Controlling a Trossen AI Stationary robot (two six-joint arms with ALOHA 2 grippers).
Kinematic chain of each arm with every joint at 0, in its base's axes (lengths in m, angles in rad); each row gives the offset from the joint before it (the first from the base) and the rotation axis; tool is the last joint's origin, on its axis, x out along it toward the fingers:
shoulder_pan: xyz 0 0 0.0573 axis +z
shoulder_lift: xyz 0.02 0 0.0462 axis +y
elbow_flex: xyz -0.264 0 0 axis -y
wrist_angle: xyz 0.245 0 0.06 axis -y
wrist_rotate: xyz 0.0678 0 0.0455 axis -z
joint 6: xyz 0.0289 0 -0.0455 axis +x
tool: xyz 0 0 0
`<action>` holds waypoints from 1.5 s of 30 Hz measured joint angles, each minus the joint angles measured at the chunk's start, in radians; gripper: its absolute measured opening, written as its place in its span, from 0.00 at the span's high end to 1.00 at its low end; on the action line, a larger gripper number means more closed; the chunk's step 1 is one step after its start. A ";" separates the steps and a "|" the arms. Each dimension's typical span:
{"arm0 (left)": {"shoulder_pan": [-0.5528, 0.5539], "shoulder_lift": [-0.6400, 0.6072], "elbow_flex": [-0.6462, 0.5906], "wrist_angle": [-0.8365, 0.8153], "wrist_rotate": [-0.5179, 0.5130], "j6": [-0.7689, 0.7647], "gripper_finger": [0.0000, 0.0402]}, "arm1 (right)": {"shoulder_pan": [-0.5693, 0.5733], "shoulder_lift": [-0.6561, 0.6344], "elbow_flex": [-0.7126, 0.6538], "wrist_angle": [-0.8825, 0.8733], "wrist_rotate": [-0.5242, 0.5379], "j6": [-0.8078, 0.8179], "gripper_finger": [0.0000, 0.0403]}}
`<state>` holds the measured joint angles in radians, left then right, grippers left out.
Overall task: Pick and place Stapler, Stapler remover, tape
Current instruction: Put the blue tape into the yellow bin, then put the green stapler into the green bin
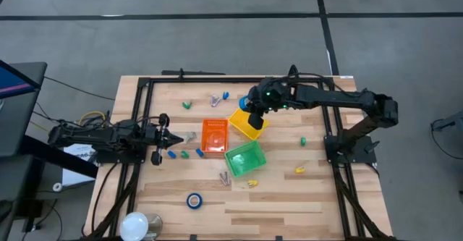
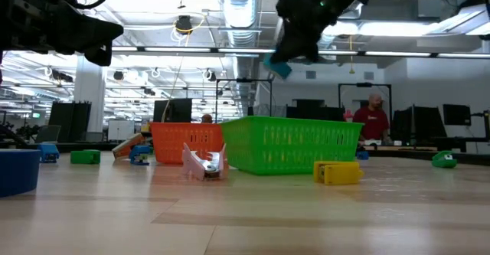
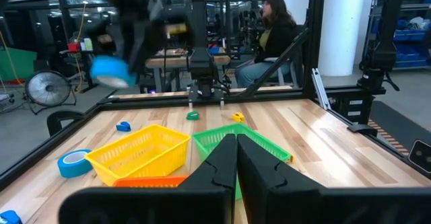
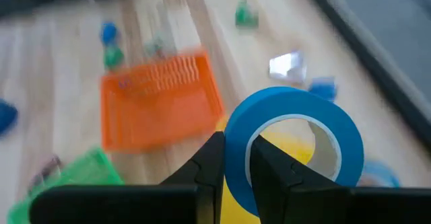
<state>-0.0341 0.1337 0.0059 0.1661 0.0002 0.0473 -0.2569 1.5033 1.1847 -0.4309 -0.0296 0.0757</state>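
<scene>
Holding my right gripper clamped on a round blue tape roll with white core above the yellow mesh bin; left gripper pressed together beside the orange bin; no legible labels.

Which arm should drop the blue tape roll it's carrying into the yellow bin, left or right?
Right. The right gripper already grips a tape roll above the yellow bin. The left gripper sits shut by the table's left edge.

the yellow bin sits mostly hidden behind the tape, with the small scattered pieces seemingly too blurred to identify.
</scene>
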 joint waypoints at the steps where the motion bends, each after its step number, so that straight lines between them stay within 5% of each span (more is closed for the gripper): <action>1: 0.000 0.000 0.000 0.000 0.000 0.000 0.99 | -0.001 0.017 0.001 0.006 0.000 -0.002 0.88; 15: 0.000 0.045 0.000 0.021 0.000 0.000 0.99 | 0.001 0.251 0.005 0.040 -0.041 0.003 0.88; 25: 0.000 0.062 0.000 0.026 0.000 0.000 0.99 | 0.001 0.286 0.005 0.023 -0.048 0.007 0.84; 38: 0.000 0.071 0.000 0.031 0.000 0.000 0.99 | -0.021 0.270 0.005 -0.035 -0.060 0.052 0.43; 45: 0.000 0.071 0.000 0.031 0.000 0.000 0.99 | -0.018 0.180 0.005 -0.054 -0.062 0.049 0.39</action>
<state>-0.0340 0.2047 0.0059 0.1976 0.0004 0.0475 -0.2752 1.6828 1.1900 -0.4847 -0.0917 0.1245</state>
